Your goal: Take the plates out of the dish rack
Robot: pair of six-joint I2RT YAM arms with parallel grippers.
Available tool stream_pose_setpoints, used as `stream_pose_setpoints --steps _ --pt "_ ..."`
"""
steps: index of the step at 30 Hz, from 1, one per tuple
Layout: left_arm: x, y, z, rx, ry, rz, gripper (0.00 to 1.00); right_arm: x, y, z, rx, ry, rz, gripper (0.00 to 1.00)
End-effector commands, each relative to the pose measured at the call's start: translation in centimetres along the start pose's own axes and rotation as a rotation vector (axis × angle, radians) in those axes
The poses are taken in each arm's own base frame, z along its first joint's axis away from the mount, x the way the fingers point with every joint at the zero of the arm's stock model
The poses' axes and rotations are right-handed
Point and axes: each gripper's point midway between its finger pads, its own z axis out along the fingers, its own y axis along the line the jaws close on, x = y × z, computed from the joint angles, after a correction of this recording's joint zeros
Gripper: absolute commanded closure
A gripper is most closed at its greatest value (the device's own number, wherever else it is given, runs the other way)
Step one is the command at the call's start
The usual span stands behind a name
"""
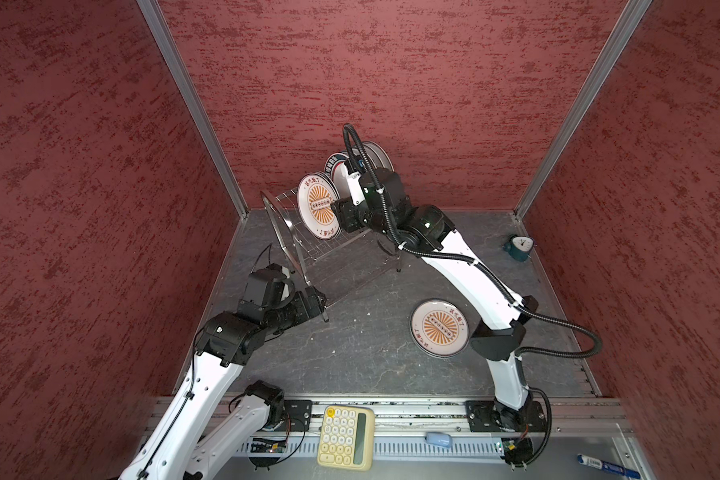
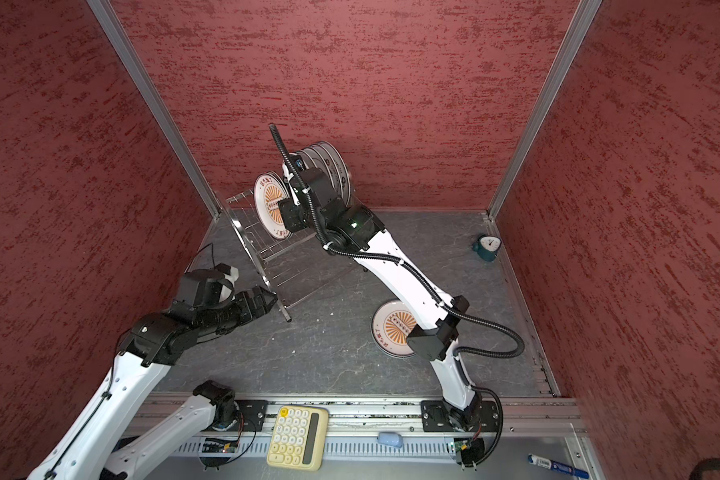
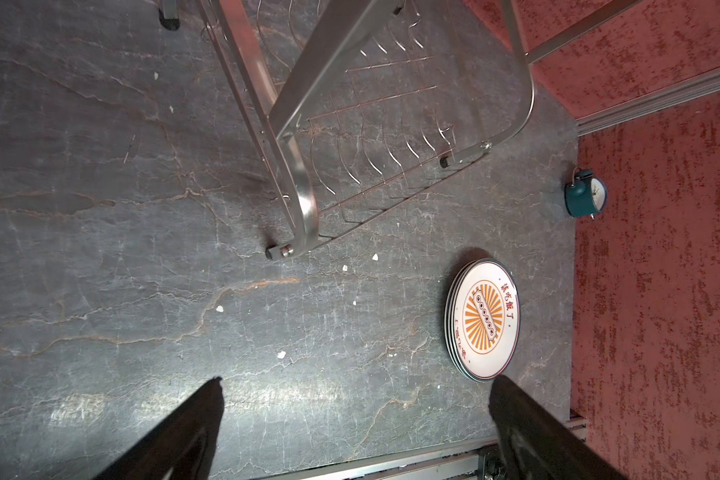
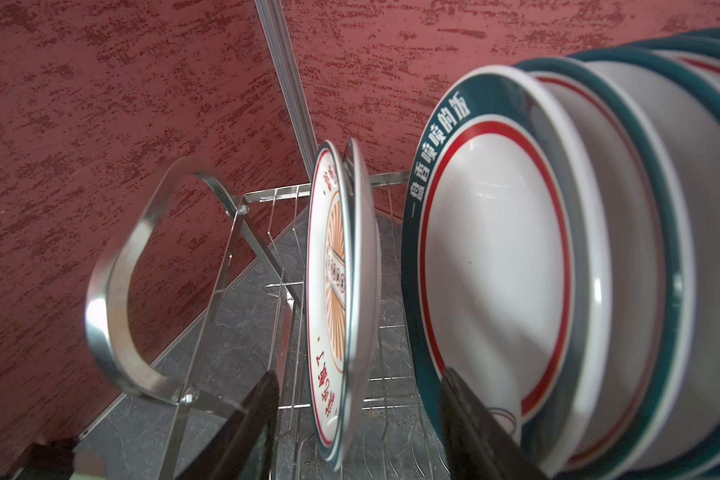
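Here, above centre in both top views, the right gripper [image 4: 360, 372], jaws apart, straddles a sunburst plate [image 1: 318, 205] in the dish rack [image 4: 106, 299]; closing may also pinch its leaning neighbour [image 4: 364, 249], dragging both.

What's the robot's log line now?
right gripper: open around sunburst plate in dish rack | left gripper: open, empty | unloaded plates: stacked

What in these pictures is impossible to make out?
- Racked plates: the count; the right arm covers the row in both top views, and the right wrist view's edge cuts it off.
- Stack on the table: how many plates; rims too tightly packed in the left wrist view.
- Clock: the hour, too small in both top views.
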Motion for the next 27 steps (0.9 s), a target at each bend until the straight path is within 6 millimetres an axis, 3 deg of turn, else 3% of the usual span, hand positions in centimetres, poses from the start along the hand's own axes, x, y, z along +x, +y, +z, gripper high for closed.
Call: stream_pose_setpoints --steps 1,17,27 --pt "0.0 0.4 -0.6 -0.03 -0.003 0.013 0.01 -1.3 -0.2 -0.3 -0.034 -0.029 0.022 0.38" --pt "-0.9 0.9 -1.1 -0.07 -0.039 0.028 0.01 0.0 2.2 1.7 -0.194 0.021 0.085 0.41" --pt "-1.0 2.1 -0.5 -0.111 -0.036 0.013 0.01 0.1 5.0 0.5 -0.269 0.025 0.072 0.48"
